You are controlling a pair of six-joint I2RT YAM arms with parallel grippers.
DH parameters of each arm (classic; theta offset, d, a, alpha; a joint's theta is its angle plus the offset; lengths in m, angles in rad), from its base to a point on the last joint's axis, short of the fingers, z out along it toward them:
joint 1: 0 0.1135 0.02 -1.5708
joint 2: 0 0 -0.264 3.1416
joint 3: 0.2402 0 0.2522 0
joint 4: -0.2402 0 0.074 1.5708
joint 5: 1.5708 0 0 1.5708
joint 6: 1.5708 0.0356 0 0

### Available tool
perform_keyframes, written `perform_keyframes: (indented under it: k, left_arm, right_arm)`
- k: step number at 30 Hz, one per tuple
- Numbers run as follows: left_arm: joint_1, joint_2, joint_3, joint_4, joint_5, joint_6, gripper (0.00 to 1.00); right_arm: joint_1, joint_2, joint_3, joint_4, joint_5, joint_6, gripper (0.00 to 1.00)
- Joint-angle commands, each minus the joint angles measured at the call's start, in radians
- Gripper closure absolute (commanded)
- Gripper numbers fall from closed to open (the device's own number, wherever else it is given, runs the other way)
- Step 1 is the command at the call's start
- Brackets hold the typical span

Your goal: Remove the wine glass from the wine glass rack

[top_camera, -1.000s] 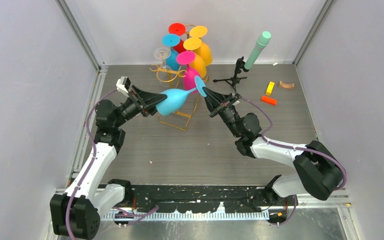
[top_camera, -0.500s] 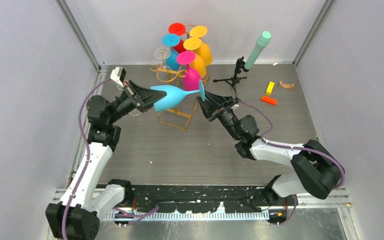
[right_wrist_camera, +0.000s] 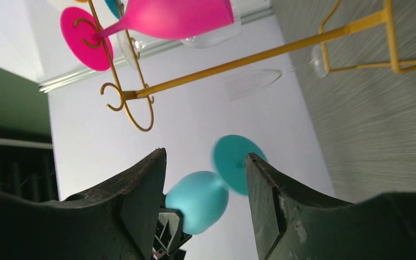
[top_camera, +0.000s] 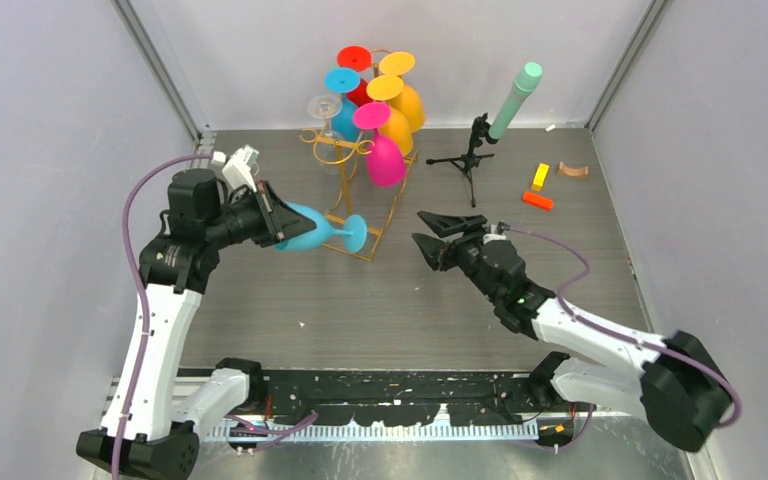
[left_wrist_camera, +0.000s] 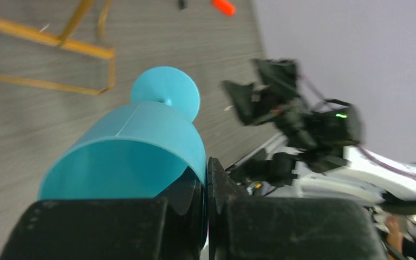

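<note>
The blue wine glass (top_camera: 315,232) is clamped by its bowl in the left gripper (top_camera: 278,222) and held sideways off the wine glass rack (right_wrist_camera: 249,57), near its base. The right gripper (top_camera: 423,228) is partly open, well apart from the glass.

the top view looks down from above and behind, far back, over the whole scene; each wrist view sits low and close, facing the other. all three share the teal wine glass (top_camera: 300,228) and the gold rack (right_wrist_camera: 281,49).

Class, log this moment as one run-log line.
left hand: shut on blue wine glass, off wine glass rack | right hand: open, empty
</note>
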Motion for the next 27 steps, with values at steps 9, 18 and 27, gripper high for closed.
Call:
perform_keyframes:
  k: [9, 18, 27]
  left_arm:
    - [-0.001, 0.157, 0.082, -0.537, -0.665, 0.152, 1.0]
    - [0.0, 0.278, 0.129, -0.485, -0.908, 0.159, 1.0]
    - [0.063, 0.455, 0.168, -0.372, -0.865, 0.165, 1.0]
  right_arm:
    - [-0.007, -0.342, 0.147, -0.66, 0.426, -0.374, 0.41]
    - [-0.007, -0.379, 0.149, -0.692, 0.469, -0.421, 0.42]
    - [-0.007, -0.413, 0.132, -0.697, 0.506, -0.446, 0.43]
